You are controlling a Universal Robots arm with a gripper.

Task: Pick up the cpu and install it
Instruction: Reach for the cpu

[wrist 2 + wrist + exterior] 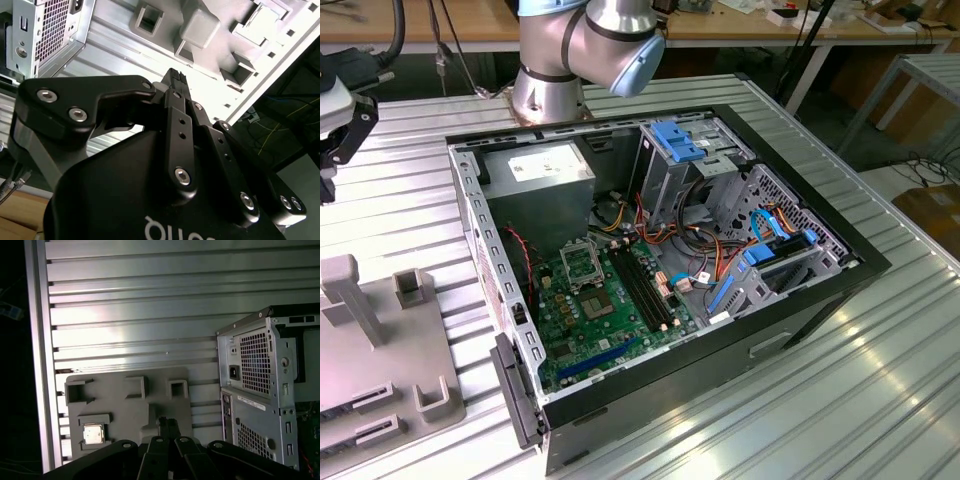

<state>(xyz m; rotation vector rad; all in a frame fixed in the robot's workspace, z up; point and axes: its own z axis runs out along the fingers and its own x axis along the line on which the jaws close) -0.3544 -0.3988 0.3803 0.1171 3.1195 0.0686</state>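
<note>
Overhead, we see the gripper (169,426), fingers pressed together on nothing, above the grey tray (127,407) where the cpu (93,434) lies; its markings cannot be read.

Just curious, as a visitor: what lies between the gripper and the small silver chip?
In the first wrist view, the grey tray's raised post and the raised holder around the cpu lie between the gripper and the cpu.

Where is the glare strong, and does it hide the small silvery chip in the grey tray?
First wrist view: bright glare bands cross the ribbed aluminium table top; the small pale silvery square cpu gleams, outline readable. Exterior view: even light, soft table sheen. Second wrist view: the black gripper is dark against bright metal.
</note>
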